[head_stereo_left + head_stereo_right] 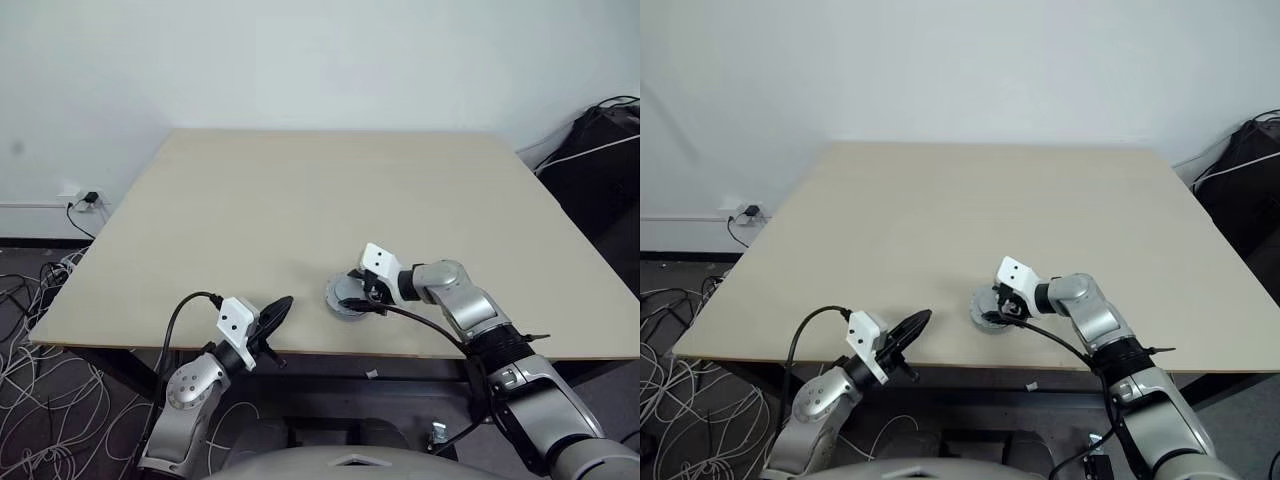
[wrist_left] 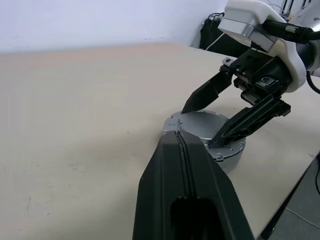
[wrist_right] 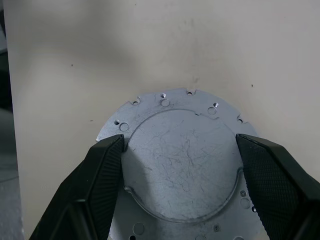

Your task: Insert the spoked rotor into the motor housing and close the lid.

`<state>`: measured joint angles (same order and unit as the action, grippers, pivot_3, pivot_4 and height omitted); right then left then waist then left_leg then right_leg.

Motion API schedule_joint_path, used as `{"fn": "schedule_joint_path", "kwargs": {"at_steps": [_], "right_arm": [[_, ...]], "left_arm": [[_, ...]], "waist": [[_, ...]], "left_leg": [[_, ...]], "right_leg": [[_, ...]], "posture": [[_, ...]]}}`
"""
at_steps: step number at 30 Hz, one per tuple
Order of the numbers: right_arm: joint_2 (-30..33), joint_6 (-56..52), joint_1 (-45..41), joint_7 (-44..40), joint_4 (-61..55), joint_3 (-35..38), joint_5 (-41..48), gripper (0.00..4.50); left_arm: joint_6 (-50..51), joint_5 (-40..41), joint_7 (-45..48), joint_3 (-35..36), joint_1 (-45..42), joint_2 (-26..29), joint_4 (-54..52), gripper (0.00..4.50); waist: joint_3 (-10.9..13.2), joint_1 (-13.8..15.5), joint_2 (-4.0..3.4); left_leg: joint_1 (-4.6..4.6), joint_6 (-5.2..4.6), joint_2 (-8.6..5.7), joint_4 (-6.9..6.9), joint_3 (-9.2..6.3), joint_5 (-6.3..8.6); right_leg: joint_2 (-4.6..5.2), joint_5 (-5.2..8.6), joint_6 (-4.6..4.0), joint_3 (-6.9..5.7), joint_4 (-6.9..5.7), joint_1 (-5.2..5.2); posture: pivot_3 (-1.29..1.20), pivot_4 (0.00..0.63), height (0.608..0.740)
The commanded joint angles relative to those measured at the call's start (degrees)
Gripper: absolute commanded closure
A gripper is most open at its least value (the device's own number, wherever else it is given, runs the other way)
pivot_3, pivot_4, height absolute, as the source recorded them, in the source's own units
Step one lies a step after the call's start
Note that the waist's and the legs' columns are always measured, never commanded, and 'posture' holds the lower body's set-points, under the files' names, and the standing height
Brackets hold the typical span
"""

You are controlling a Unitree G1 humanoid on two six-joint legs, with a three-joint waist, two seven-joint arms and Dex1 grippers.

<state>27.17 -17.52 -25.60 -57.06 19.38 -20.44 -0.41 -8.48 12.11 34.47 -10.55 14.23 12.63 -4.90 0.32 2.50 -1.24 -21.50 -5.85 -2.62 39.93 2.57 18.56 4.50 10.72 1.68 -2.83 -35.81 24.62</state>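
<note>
Round, scratched silver metal lid (image 3: 182, 165) flat on a round grey housing on the beige wooden table (image 1: 300, 200), near its front edge. Right gripper (image 2: 210, 125) spread wide, black fingers (image 3: 102, 175) straddling the raised centre, tips on the lid. Left gripper (image 1: 272, 315) clenched, empty, just beside the lid.

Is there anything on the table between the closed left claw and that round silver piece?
No: bare table separates the left gripper from the lid, in the left wrist view.

I see the lid (image 3: 182, 165), a scratched silver disc with small rim holes and a raised round centre, lying flat atop a round grey body near the counter's (image 1: 300, 200) front edge, right of its middle.
</note>
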Motion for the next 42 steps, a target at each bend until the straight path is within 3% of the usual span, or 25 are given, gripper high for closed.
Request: {"fn": "schedule_joint_path", "kwargs": {"at_steps": [1, 19, 31, 42], "right_arm": [[1.87, -1.31, 1.19, 0.58, 2.20, -1.80, -3.52, 1.23], [1.57, -5.67, 0.50, -1.77, 2.57, -0.97, -0.85, 1.23], [1.75, 0.46, 0.28, 1.62, 3.03, -1.83, -4.28, 1.23], [2.90, -4.91, 0.56, -1.58, 1.58, -2.98, -3.59, 1.23]], "left_arm": [[-0.81, 0.58, 0.37, 0.23, -0.74, -0.04, -0.62, 4.50], [0.94, -0.10, 0.57, -0.28, -0.19, 0.49, -0.36, 4.50], [2.12, -0.33, 0.21, -0.26, 0.04, 0.67, -1.19, 4.50], [3.43, -0.42, -0.07, -0.45, -0.05, 0.81, -2.16, 4.50]], "waist": [[-0.06, 0.03, 0.03], [-0.27, 0.15, -0.08], [-0.29, 0.00, -0.09], [-0.31, 0.16, -0.14]], "left_leg": [[0.00, 0.00, 0.00, 0.00, 0.00, 0.00], [0.06, -0.02, 0.00, 0.00, 0.00, 0.01], [0.03, -0.18, -0.04, 0.00, 0.02, 0.11], [0.02, -0.20, -0.04, 0.00, 0.02, 0.12]], "right_leg": [[0.00, 0.00, 0.00, 0.00, 0.00, 0.00], [0.01, 0.00, 0.01, -0.01, 0.01, -0.06], [0.04, 0.02, -0.03, 0.00, 0.09, -0.06], [0.06, 0.02, -0.02, -0.01, 0.10, -0.06]], "posture": [[0.00, 0.000, 0.740], [0.00, 0.000, 0.740], [0.00, 0.000, 0.740], [0.00, 0.000, 0.740]]}}
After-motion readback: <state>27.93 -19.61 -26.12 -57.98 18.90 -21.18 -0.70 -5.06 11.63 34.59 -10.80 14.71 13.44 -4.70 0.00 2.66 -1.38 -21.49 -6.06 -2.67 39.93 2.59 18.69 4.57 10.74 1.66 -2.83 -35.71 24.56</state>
